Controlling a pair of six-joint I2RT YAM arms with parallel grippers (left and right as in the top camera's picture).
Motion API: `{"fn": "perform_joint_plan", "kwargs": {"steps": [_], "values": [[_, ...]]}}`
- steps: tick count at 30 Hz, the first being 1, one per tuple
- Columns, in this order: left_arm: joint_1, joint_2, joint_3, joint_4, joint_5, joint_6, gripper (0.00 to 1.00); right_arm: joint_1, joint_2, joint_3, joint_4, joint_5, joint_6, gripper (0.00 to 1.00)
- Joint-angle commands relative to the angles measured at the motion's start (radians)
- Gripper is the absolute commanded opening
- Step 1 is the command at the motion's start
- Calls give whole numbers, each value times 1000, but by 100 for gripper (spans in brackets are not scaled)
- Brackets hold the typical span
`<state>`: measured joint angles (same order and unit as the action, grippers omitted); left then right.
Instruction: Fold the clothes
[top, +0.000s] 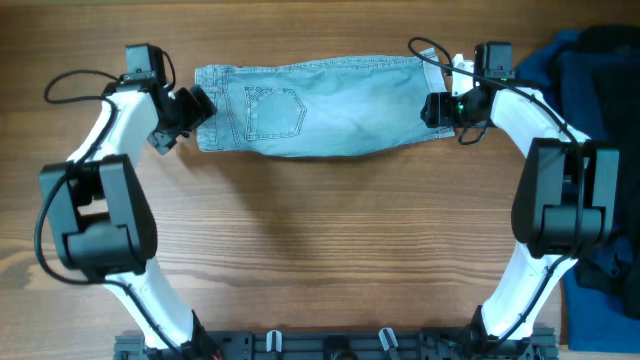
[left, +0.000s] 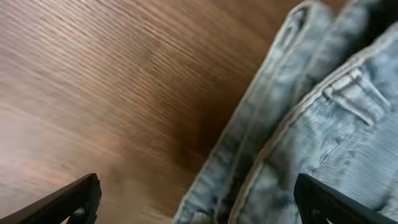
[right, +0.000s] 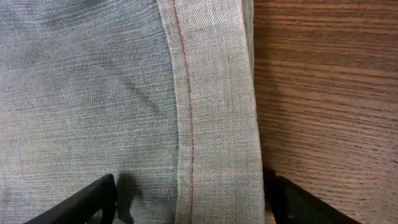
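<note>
Nearest the robot's base is plain tabletop (top: 320, 250). Farther out, the jeans (top: 320, 110) lie flat and crosswise between both arms. Denim is soft but thick and fairly heavy, and likely to drape slowly. The stitched hem and the waistband look the firmest places to pinch. The left hand (left: 196, 199) stands open astride the waistband edge, the right hand (right: 193, 199) open over the hem. Whether either touches cloth I cannot tell, and the left wrist view is blurred. Far right, a dark blue pile (top: 590, 60) is cut off.
</note>
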<state>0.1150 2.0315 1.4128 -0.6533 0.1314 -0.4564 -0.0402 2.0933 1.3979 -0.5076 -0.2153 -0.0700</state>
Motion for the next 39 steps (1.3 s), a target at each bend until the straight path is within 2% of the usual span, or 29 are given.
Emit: {"fn": "perform_joint_plan", "kwargs": {"steps": [1, 6, 8, 18, 19, 21, 22, 24, 25, 28, 29, 30, 31, 33, 34, 35, 38, 39], "values": [[-1, 66, -6, 25, 88, 8, 100, 4, 56, -8, -6, -49, -5, 79], [-2, 114, -6, 36, 196, 8, 100, 4, 56, -8, 3, -49, 21, 79], [-2, 114, -6, 36, 221, 8, 93, 4, 56, -8, 5, -49, 21, 79], [-47, 114, -6, 18, 217, 8, 81, 4, 56, -8, 14, -49, 47, 79], [-55, 114, -6, 18, 208, 10, 77, 4, 56, -8, 14, -49, 47, 79], [-67, 114, -6, 22, 175, 27, 56, 4, 56, -8, 15, -49, 47, 79], [-68, 114, -6, 21, 163, 32, 33, 4, 56, -8, 23, -50, 47, 79], [-64, 114, -6, 25, 163, 34, 8, 4, 55, -8, 43, -60, 43, 79], [-60, 114, -6, 30, 163, 34, 4, 4, 53, -8, 52, -60, 43, 78], [-43, 114, -6, 44, 163, 35, 6, 3, 44, -7, 70, -137, 44, 75], [-37, 114, -6, 44, 163, 35, 20, 4, 44, -7, 69, -161, 47, 75], [-30, 114, -6, 44, 163, 35, 40, 4, 44, -8, 65, -169, 51, 75], [-26, 114, -6, 45, 163, 45, 69, 4, 44, -8, 58, -168, 78, 75], [-22, 114, -6, 56, 158, 61, 89, 6, 44, -9, 44, -167, 80, 75], [-22, 114, -6, 65, 156, 61, 92, 6, 44, -11, 40, -167, 78, 75], [-22, 114, -6, 79, 156, 61, 93, 6, 44, -14, 37, -167, 79, 70], [-22, 114, -6, 85, 156, 61, 94, 7, 44, -19, 31, -168, 85, 39], [-22, 114, -6, 85, 156, 62, 94, 8, 44, -19, 27, -168, 103, 33]]}}
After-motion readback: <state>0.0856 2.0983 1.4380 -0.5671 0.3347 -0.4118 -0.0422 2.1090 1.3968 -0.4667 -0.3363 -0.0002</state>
